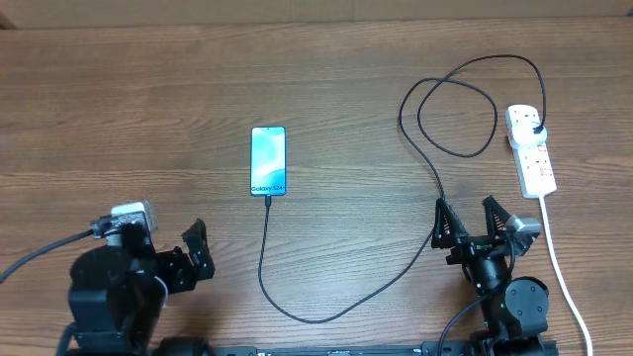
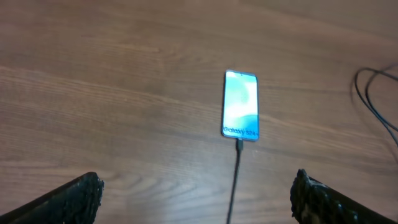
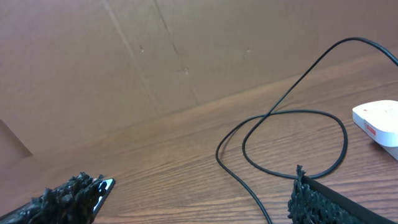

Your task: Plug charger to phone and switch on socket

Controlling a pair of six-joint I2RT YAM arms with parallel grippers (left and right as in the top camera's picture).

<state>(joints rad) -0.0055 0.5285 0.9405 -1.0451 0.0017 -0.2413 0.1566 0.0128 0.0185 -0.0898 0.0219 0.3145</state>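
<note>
Phone (image 1: 268, 161) lies flat mid-table (image 1: 119, 119), screen lit. Charger cable (image 2: 236, 168) tip meets the phone's near edge; the cable runs toward the arms, curves right past the right gripper (image 1: 468, 220), loops, and ends at the black plug seated in the socket strip (image 1: 532, 153) at far right. Left gripper (image 1: 198, 253) fingers spread, empty. Right gripper fingers spread, empty.
</note>
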